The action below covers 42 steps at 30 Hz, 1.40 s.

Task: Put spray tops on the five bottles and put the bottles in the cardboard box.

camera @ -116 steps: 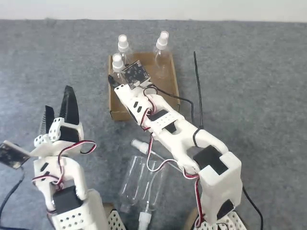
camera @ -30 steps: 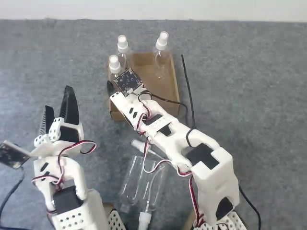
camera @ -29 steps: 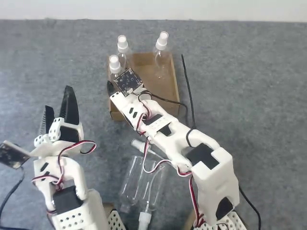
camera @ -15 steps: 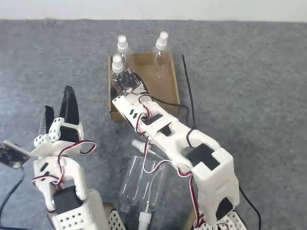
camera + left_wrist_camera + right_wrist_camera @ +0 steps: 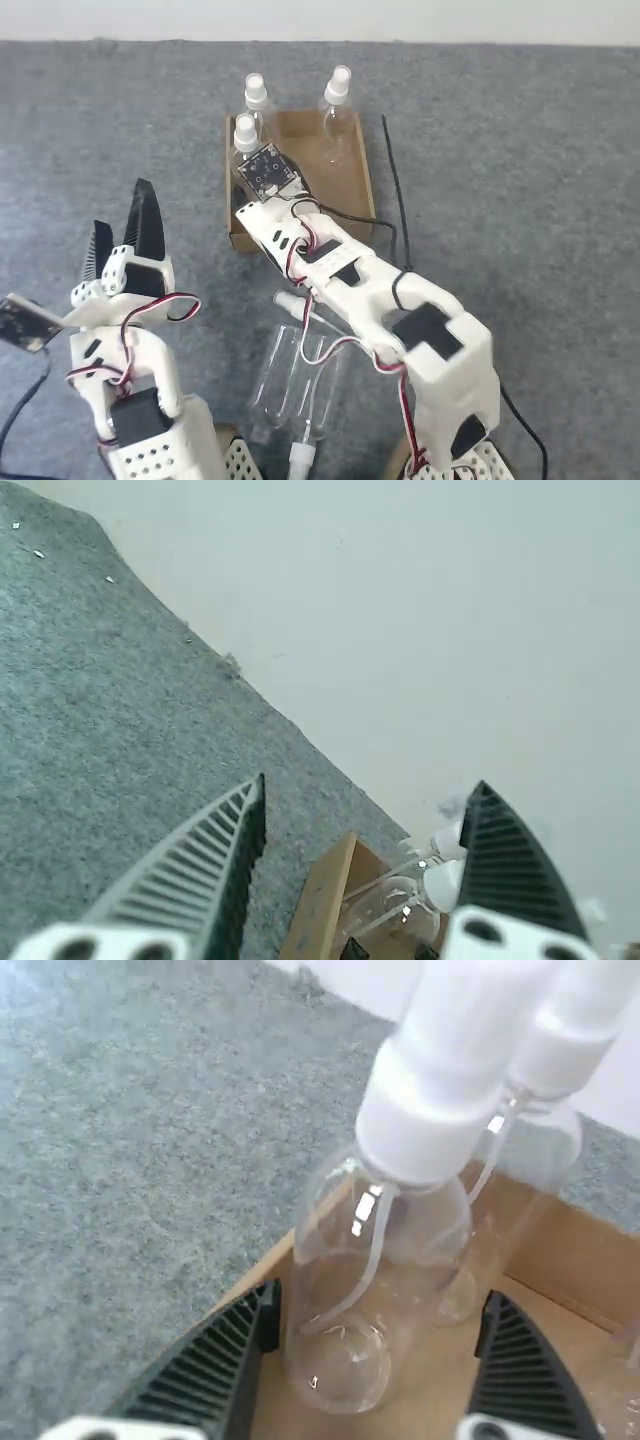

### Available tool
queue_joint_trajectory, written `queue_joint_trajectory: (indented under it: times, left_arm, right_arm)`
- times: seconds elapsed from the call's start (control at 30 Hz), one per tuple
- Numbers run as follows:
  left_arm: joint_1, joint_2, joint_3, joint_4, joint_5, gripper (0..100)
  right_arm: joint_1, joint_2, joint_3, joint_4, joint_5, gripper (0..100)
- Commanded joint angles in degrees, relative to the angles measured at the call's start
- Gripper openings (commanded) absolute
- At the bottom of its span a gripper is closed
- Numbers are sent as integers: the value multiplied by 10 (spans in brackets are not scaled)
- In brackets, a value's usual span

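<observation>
Up top-center at the cardboard box, right gripper sits spread around a capped bottle, so I'd back out straight.

Could not see the lower body of the bottle standing at the near left of the cardboard box, covered by the right arm. Found a lying bottle's spray top, nearer than the box, cropped at the high view's edge.

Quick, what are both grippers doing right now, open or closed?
Left gripper: open, empty.
Right gripper: open, either side of a spray-topped bottle standing in the cardboard box.
</observation>
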Motion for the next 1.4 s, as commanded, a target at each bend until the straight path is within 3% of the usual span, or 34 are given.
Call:
queue_joint_trajectory:
  times: [0.0,0.27,0.87,1.37]
  left_arm:
    - [0,-8,-14,-18,4,297]
    - [0,-8,-14,-18,4,297]
    - [-15,-8,-14,-18,4,297]
    - [-29,-8,-14,-17,4,297]
  right_arm:
    - [-1,-99,33,4,-5,271]
    - [0,-130,59,7,-5,271]
    - [12,-240,59,211,-9,271]
    - [11,-422,60,504,-10,270]
